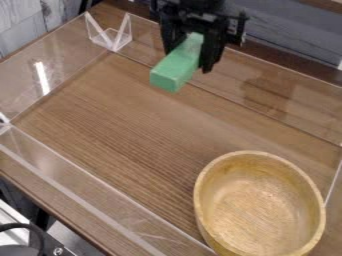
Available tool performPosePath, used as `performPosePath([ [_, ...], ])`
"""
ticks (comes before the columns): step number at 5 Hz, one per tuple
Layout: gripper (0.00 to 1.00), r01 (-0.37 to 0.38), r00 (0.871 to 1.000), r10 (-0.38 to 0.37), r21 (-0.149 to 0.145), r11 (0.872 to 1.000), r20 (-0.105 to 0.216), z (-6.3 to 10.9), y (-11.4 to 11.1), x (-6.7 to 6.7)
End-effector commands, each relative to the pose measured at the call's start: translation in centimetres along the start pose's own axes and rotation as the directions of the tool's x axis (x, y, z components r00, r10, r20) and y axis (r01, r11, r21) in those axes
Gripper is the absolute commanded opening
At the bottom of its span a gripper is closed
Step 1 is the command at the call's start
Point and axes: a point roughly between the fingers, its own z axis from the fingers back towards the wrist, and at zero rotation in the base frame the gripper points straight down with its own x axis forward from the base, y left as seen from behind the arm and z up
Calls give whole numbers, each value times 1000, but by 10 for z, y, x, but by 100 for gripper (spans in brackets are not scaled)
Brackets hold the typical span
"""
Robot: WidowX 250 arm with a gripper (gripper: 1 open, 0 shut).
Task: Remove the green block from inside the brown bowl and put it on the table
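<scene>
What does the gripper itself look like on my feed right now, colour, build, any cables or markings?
The gripper is black all over, a blocky, angular head with short side brackets sticking out and dark jaws pointing down. Only its lower part shows; the arm above is cut off by the top edge of the picture. The view is blurred, so I can make out no markings or cables.

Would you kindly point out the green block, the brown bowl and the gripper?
green block (177, 68), camera view, middle of its face.
brown bowl (203, 192), camera view, left rim.
gripper (201, 52), camera view, between its fingertips.
</scene>
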Motion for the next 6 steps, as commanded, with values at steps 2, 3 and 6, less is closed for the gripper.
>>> performPosePath([
  [2, 0, 30, 996, -29, -6, 1000, 79, -10, 14, -3],
  [3, 0, 28, 995, -27, -13, 1000, 97, -16, 28, -17],
  [6, 0, 17, 993, -14, -29, 999, 117, -49, 44, -18],
])
